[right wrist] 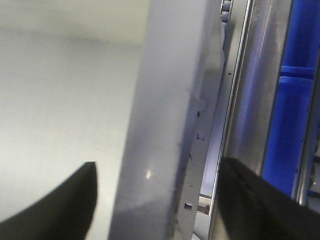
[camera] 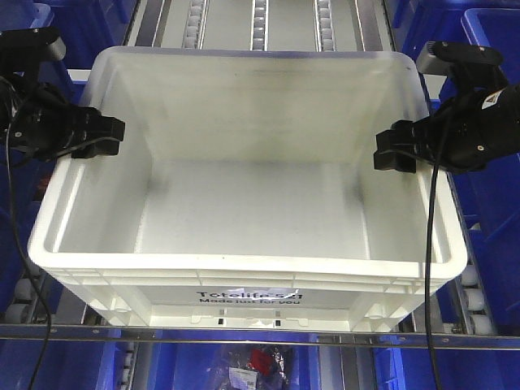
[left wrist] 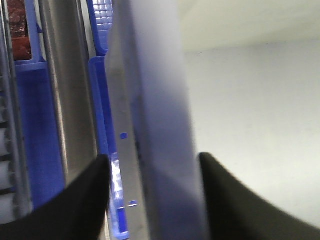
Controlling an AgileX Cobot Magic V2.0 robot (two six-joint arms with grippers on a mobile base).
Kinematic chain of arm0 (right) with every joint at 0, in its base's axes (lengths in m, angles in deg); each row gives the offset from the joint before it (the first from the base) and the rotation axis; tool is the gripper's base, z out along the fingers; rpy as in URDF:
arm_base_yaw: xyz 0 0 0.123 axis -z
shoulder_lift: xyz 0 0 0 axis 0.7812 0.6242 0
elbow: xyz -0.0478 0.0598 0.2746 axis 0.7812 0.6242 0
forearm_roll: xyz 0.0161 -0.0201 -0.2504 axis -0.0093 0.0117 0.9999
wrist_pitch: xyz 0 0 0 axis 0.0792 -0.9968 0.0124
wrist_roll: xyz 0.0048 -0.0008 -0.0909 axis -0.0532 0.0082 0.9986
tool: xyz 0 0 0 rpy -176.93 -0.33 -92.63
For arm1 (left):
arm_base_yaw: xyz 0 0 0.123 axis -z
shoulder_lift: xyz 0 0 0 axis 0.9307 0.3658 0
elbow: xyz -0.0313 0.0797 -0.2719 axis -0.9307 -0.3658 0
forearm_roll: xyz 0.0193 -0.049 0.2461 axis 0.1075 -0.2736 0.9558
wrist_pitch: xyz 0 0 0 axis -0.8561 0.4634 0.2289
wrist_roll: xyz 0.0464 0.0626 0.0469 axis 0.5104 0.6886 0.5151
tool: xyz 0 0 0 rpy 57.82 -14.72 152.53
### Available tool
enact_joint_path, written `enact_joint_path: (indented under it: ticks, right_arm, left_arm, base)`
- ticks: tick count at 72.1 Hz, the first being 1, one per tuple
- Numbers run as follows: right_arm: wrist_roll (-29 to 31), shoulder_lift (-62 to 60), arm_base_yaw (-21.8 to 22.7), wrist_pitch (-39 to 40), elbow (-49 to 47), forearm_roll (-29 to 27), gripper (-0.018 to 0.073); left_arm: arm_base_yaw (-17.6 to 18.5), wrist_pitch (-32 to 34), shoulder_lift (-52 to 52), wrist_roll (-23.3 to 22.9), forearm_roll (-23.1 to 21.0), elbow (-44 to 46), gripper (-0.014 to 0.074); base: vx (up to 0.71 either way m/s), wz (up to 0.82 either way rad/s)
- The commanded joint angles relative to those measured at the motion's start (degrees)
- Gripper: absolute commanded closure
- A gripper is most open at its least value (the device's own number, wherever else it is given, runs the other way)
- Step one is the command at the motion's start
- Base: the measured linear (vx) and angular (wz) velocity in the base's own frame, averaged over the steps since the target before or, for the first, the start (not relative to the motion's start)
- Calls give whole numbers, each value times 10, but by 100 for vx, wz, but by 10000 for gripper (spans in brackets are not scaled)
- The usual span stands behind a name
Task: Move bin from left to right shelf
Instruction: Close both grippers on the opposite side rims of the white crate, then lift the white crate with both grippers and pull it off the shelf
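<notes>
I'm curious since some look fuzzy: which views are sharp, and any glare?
Front view: sharp, but the bin has a hazy far rim and glare on its print. Left wrist view: rim blurred. Right wrist view: blurred too, small highlight.

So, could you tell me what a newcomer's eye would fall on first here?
The big white bin fills the centre of the front view, empty, on a roller shelf. The black left gripper and right gripper straddle its left and right walls, with blue bins around the edges.

white bin sits on metal roller shelf; blue bins alongside.
</notes>
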Motion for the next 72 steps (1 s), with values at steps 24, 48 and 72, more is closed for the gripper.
enact_joint_path:
  ticks: [24,48,72]
  right_arm:
    - [28,-14,1,31,-19,-23,569]
    - [27,-43,1,33,-19,-23,564]
    - [25,-88,1,33,-19,-23,564]
  left_arm:
    - [4,38,-16,59,-80,19,604]
    - [4,38,-33,59,-78,19,603]
    - [4,18,-74,59,-77,19,600]
  base:
    - [0,0]
    - [0,0]
    - [0,0]
